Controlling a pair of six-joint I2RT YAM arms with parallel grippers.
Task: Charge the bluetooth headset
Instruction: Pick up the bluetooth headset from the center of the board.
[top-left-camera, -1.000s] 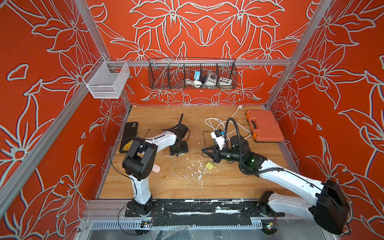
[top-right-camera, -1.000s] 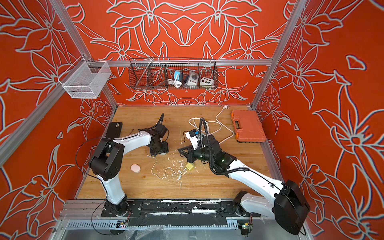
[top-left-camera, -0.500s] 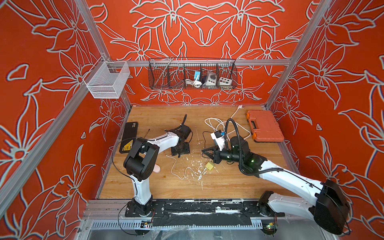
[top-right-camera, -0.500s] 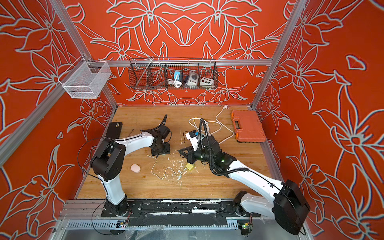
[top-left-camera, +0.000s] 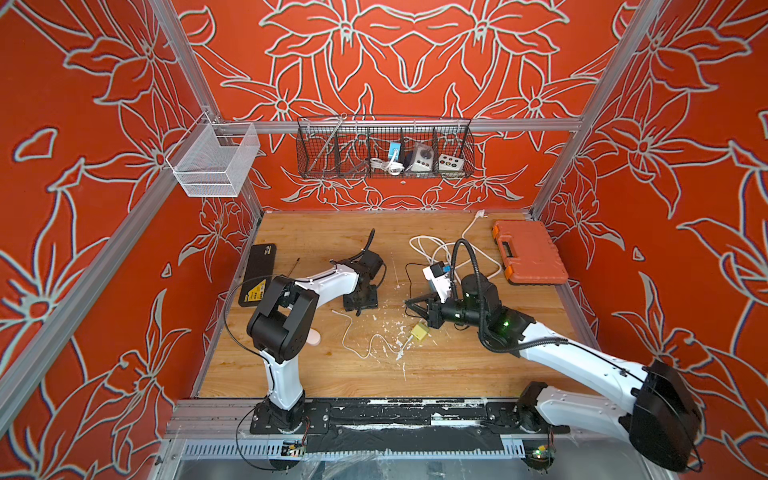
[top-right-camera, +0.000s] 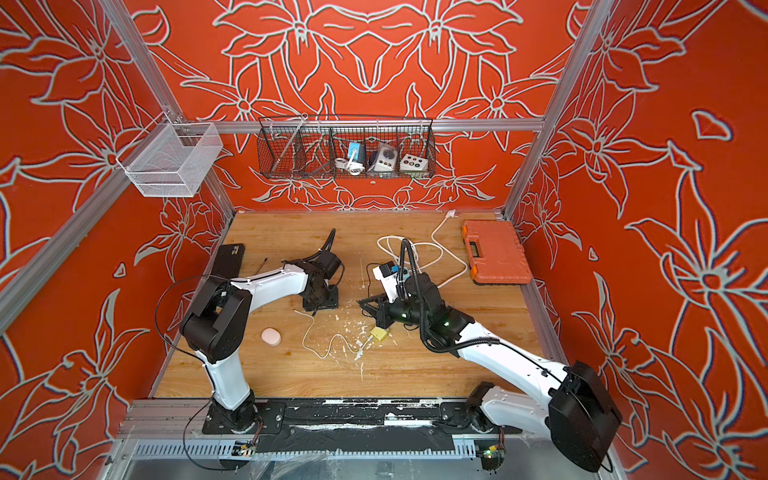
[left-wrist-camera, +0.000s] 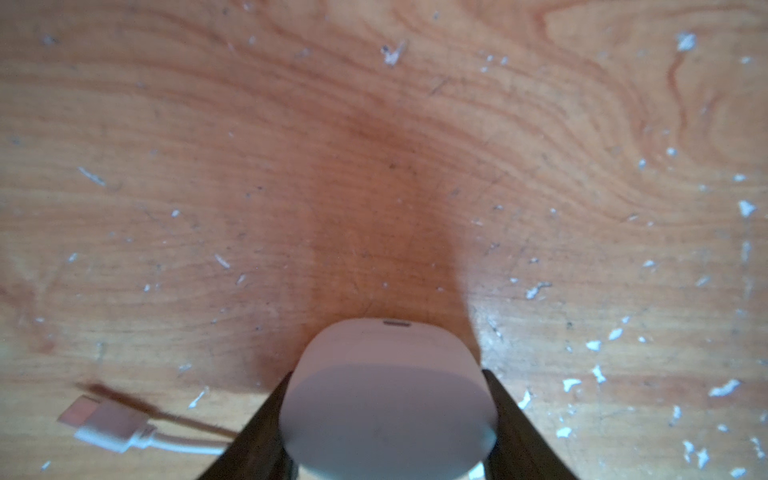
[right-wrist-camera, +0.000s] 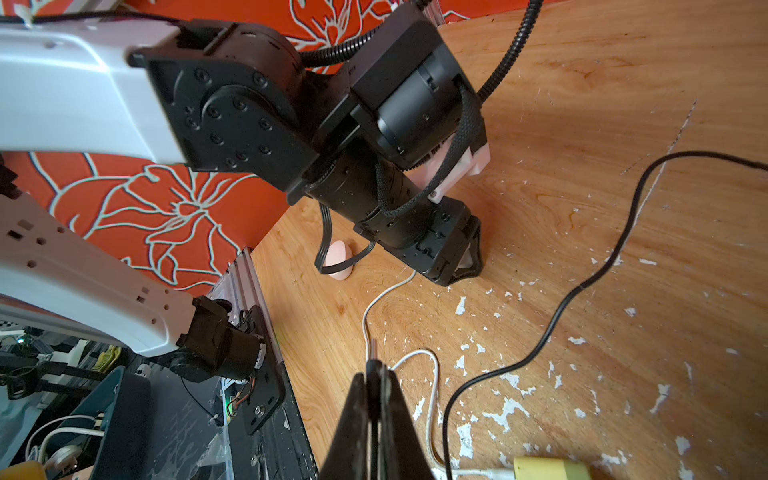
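Orange floral walls (top-left-camera: 395, 62) enclose a flecked wooden table (top-left-camera: 457, 365); left pincer (left-wrist-camera: 386, 376) clasps white case (left-wrist-camera: 386, 419), right pincer (right-wrist-camera: 374, 376) pinches black plug (right-wrist-camera: 372, 353).

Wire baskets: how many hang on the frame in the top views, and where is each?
2. A white mesh basket hangs on the left side rail near the back corner; a long black wire basket hangs on the back rail. None looks hidden.

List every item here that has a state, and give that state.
left gripper: shut on the white case
white case: held, charging port empty
right gripper: shut on a black plug
white cable: one end in the yellow charger, free plug unplugged
orange toolbox: closed
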